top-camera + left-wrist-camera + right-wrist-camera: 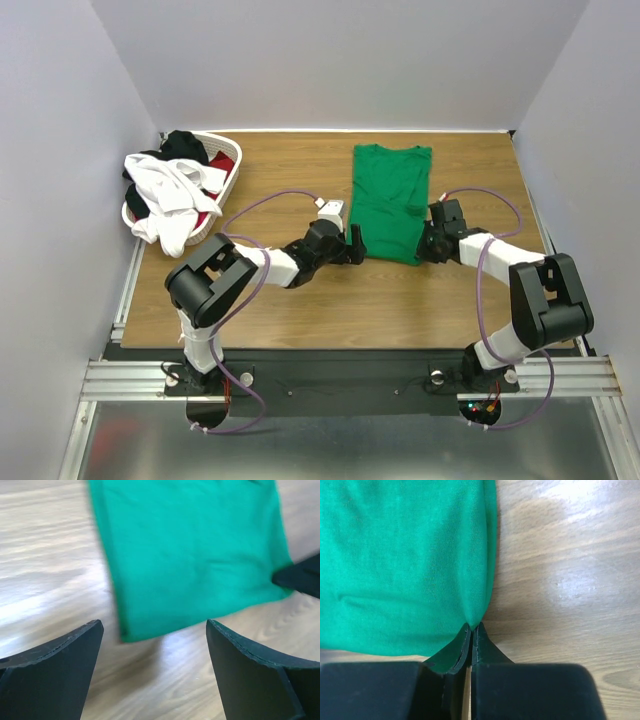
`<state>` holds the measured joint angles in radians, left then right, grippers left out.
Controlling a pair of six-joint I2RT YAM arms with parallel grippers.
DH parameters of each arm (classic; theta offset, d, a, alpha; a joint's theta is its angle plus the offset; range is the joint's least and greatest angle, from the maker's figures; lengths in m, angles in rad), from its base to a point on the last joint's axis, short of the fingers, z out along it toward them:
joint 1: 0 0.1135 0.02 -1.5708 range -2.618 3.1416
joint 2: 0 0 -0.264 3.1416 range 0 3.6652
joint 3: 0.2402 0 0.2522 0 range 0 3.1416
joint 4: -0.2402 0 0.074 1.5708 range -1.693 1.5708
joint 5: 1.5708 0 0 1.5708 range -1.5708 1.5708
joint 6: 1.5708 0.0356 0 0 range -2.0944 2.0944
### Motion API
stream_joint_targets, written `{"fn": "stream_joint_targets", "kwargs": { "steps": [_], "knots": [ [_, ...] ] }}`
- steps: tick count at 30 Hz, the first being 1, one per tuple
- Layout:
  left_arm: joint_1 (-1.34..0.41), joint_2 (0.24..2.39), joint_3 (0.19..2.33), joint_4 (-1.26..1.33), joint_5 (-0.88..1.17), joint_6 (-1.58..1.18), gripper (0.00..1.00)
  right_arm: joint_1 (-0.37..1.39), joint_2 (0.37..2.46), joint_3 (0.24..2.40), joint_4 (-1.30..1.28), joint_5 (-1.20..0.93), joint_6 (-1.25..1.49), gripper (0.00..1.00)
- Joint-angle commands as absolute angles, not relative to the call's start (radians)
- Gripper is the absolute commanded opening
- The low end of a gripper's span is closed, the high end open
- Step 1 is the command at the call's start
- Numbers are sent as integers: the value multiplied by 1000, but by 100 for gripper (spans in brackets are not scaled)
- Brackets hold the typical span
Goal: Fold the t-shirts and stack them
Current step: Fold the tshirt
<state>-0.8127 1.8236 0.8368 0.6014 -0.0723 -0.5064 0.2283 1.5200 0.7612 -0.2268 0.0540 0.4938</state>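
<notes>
A bright green t-shirt [390,200] lies on the wooden table as a long folded strip, collar end farthest from me. My right gripper [432,245] is shut on the cloth at the shirt's near right corner; in the right wrist view the green t-shirt [400,555] puckers into the closed tips of that gripper [472,626]. Just short of the near left corner my left gripper [352,243] stands wide open. The left wrist view shows that gripper [154,625] holding nothing, with the green t-shirt [190,545] ahead of its fingers. White [170,195], black [185,145] and red [222,165] t-shirts are heaped in the basket.
A white lattice laundry basket [235,180] sits at the table's far left corner, with the white cloth spilling over its near side. White walls close in the table on the left, back and right. Bare wood lies between the shirt and the arm bases.
</notes>
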Motion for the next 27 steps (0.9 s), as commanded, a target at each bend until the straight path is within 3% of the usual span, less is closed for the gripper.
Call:
{"fn": "stream_joint_targets", "kwargs": {
  "steps": [1, 6, 12, 27],
  "knots": [
    [-778, 1799, 818, 534, -135, -523, 94, 232, 1496, 733, -273, 48, 483, 0],
    [-776, 1804, 830, 503, -167, -515, 86, 232, 1488, 730, -275, 51, 483, 0],
    [-778, 1824, 848, 472, -183, -494, 65, 232, 1480, 727, -276, 55, 482, 0],
    [-821, 1827, 851, 476, -86, -474, 63, 232, 1493, 730, -276, 58, 480, 0]
  ]
}}
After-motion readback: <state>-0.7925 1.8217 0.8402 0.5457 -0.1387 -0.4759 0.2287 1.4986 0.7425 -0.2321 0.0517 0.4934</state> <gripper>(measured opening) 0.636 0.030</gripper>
